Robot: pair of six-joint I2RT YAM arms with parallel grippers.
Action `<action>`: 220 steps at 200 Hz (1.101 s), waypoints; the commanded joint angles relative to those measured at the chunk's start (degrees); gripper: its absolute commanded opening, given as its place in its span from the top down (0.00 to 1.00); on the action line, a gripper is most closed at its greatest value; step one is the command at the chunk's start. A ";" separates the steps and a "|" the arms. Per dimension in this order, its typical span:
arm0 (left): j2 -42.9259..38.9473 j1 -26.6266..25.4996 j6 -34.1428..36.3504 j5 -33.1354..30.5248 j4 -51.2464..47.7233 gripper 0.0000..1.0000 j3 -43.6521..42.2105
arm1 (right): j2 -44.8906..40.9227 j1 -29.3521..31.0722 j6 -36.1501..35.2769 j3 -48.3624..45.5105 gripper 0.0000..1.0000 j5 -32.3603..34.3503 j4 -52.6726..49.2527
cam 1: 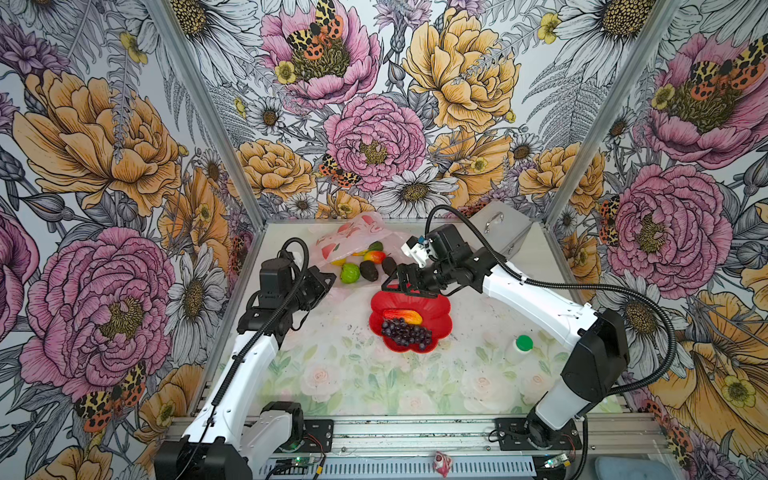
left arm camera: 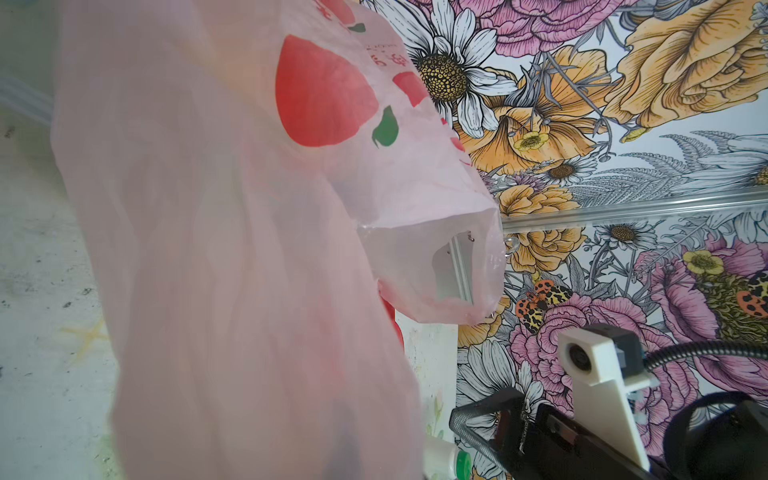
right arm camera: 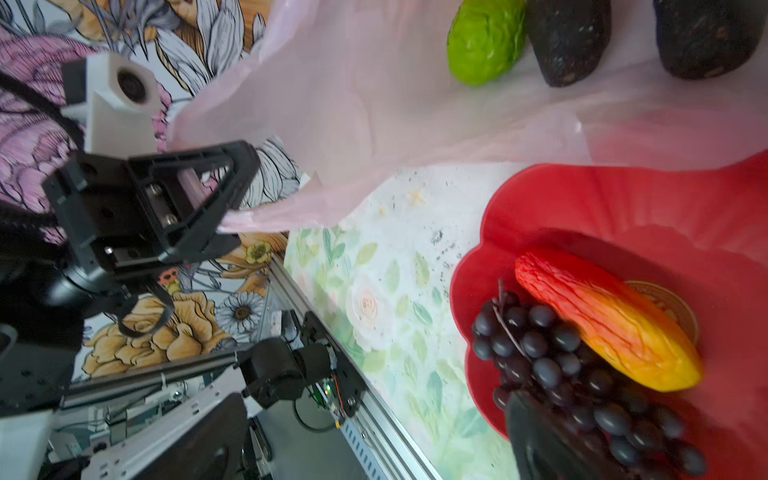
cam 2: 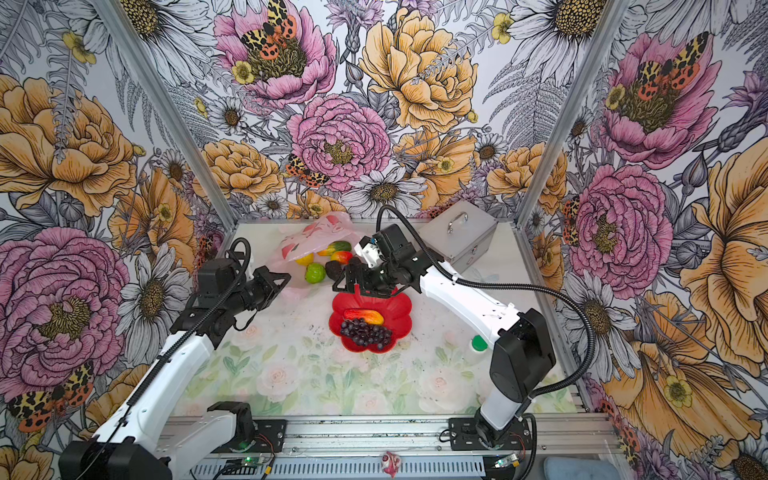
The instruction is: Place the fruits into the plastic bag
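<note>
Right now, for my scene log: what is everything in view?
bag: one, pale pink, red prints, far left
avocados: two, dark, at bag's mouth
green ball: one, green, beside avocados
yellow fruit: one, yellow, partly under bag film
mango: one, green-orange, in bag's mouth
red fruit: one, red-orange, beside mango
plate: one, red, centre
grapes: one bunch, dark purple, on plate
long fruit: one, red-to-yellow, on plate
bottle: one, white, green cap, right of plate
case: one, silver, far right
pink scrap: one, pink, front centre
left gripper: one, black, shut on bag
right gripper: one, black, open over plate's far rim
</note>
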 commanded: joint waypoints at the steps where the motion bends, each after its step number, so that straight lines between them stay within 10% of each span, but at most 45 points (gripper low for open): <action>1: 0.69 0.61 -0.05 1.31 0.14 1.00 0.76 | -2.99 0.14 -10.50 1.51 0.01 2.52 -10.33; 96: 1.82 0.48 -0.71 -0.03 1.35 1.00 0.52 | 3.99 3.60 -30.20 10.08 0.01 21.49 -32.92; 220: 2.99 0.34 -1.02 0.07 2.22 1.00 1.33 | 16.63 6.56 -30.17 10.02 0.08 18.18 -28.22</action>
